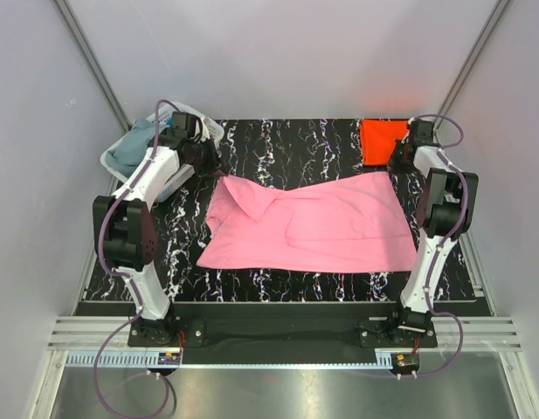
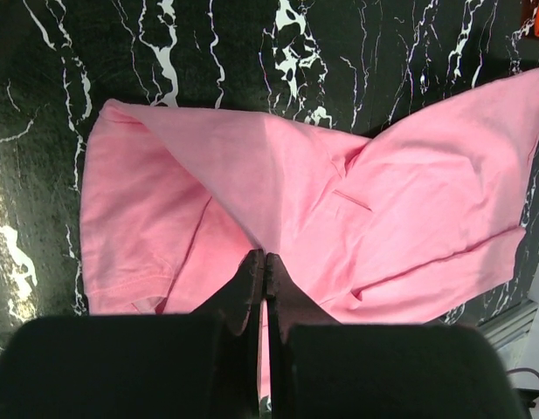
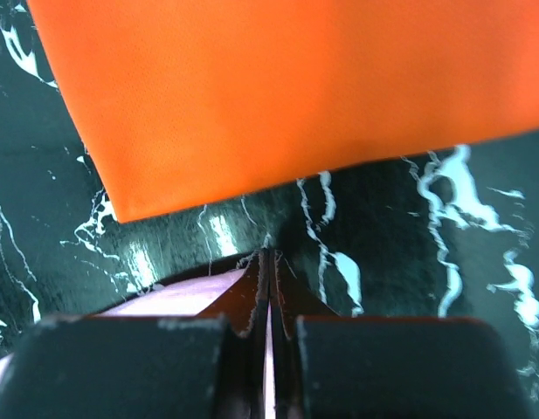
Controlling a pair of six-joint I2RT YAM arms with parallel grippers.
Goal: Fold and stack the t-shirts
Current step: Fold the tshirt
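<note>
A pink t-shirt [image 1: 321, 227] lies spread across the middle of the black marbled table [image 1: 278, 140], rumpled at its left end. My left gripper [image 1: 218, 171] is at the shirt's back left corner. In the left wrist view its jaws [image 2: 266, 257] are shut on a raised ridge of pink cloth [image 2: 409, 192]. My right gripper [image 1: 394, 166] is at the shirt's back right corner. It is shut [image 3: 269, 255], with a pale pink edge [image 3: 173, 297] running into the jaws. A folded orange-red t-shirt [image 1: 380, 138] [image 3: 295, 87] lies just beyond it.
A white lattice basket [image 1: 114, 162] stands at the back left corner, holding grey-blue cloth [image 1: 140, 140]. It is close behind the left arm. Grey walls close in the table on three sides. The arm bases are bolted at the near edge.
</note>
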